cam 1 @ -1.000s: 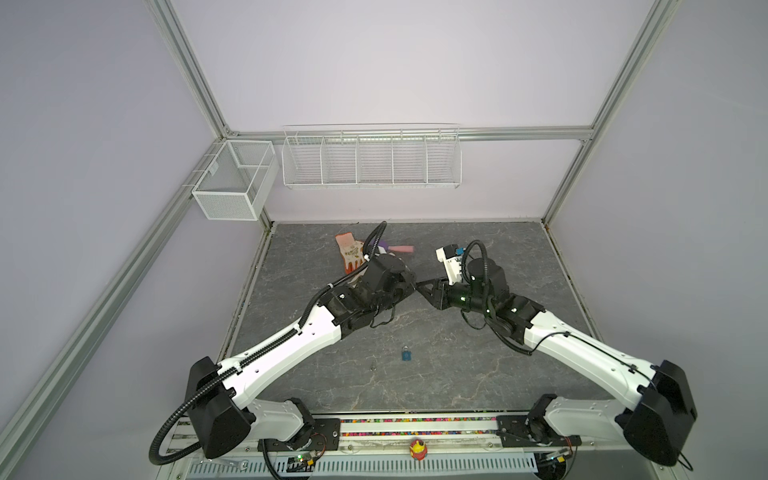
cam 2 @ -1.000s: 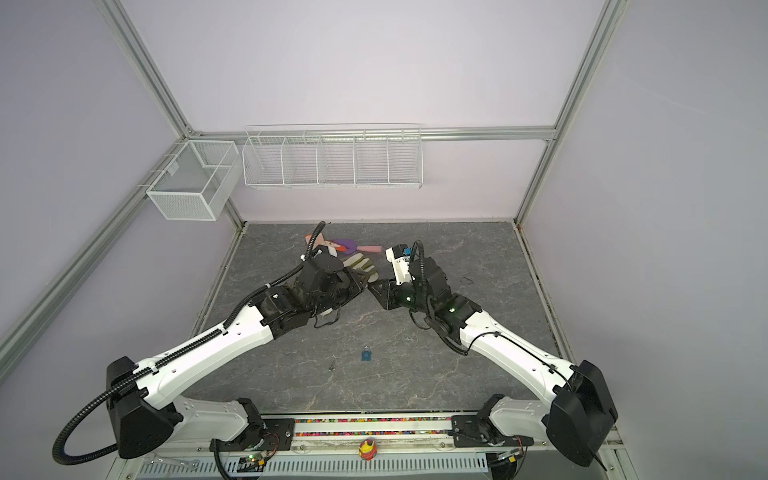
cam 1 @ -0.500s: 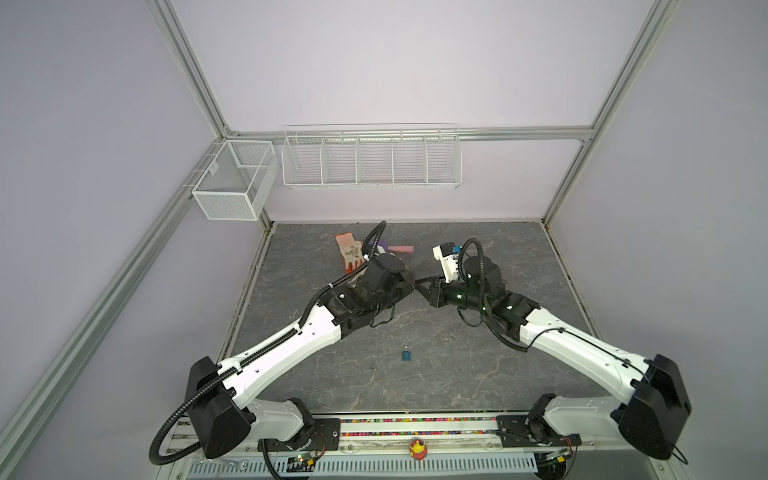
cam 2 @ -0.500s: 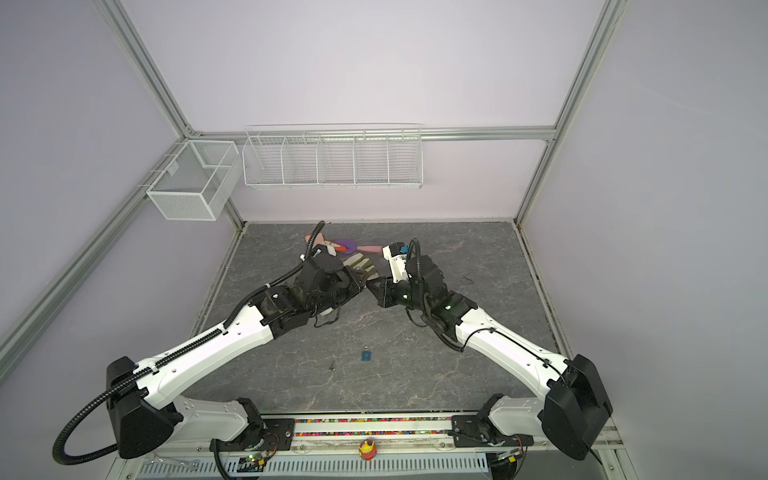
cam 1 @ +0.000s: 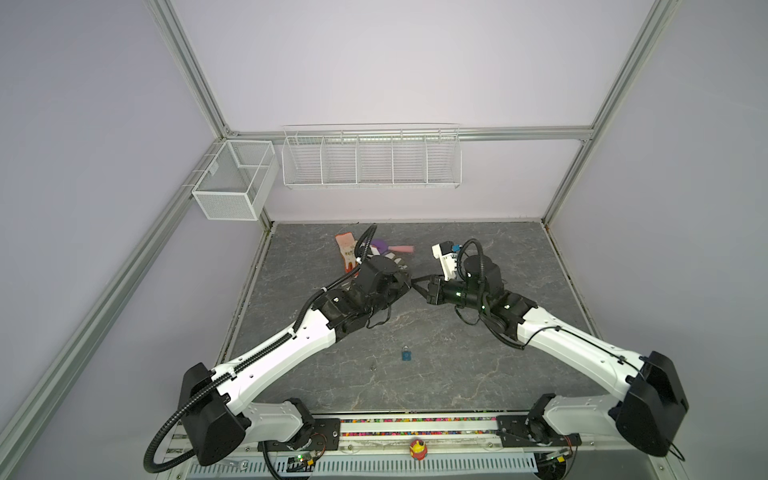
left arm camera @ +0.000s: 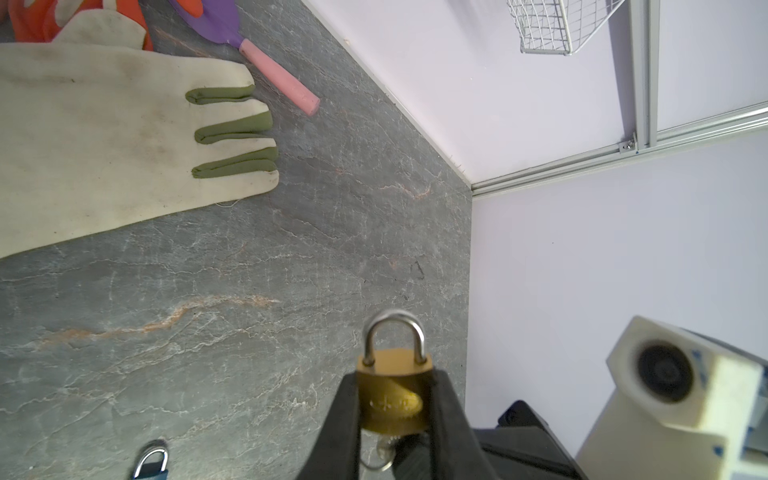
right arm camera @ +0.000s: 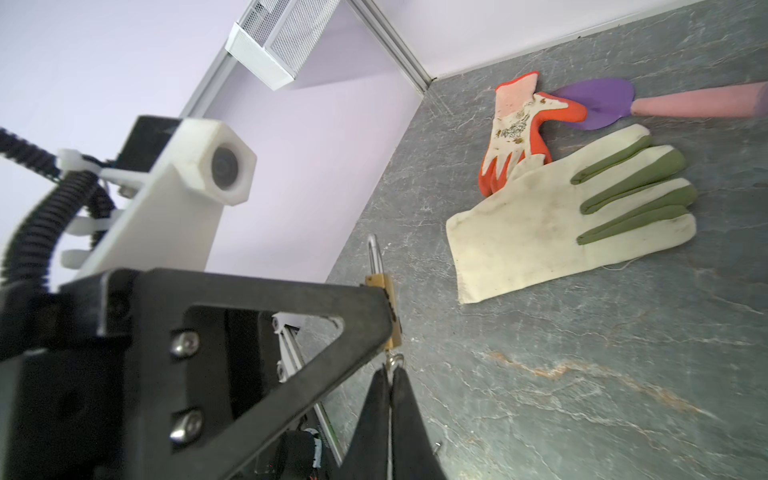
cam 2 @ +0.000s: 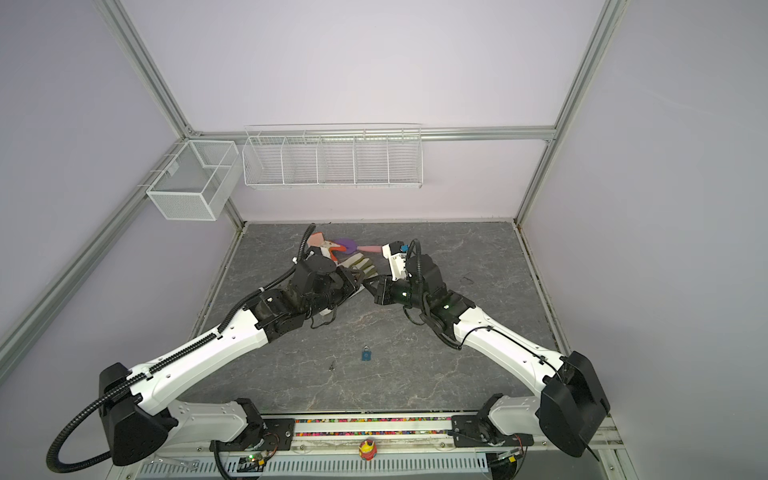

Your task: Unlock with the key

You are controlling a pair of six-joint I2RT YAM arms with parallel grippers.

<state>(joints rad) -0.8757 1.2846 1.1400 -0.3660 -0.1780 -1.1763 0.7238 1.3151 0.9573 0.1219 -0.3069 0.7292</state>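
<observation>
Top views hide your grips; wrist views show left pincer pinching brass padlock, right pincer pinching its key.

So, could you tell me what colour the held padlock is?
Brass-gold padlock; the left wrist view shows it best.

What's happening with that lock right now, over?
Left gripper clamped on brass padlock. Right gripper pinched shut on key under it. Shackle closed. Nothing blocking; white glove lies apart.
</observation>
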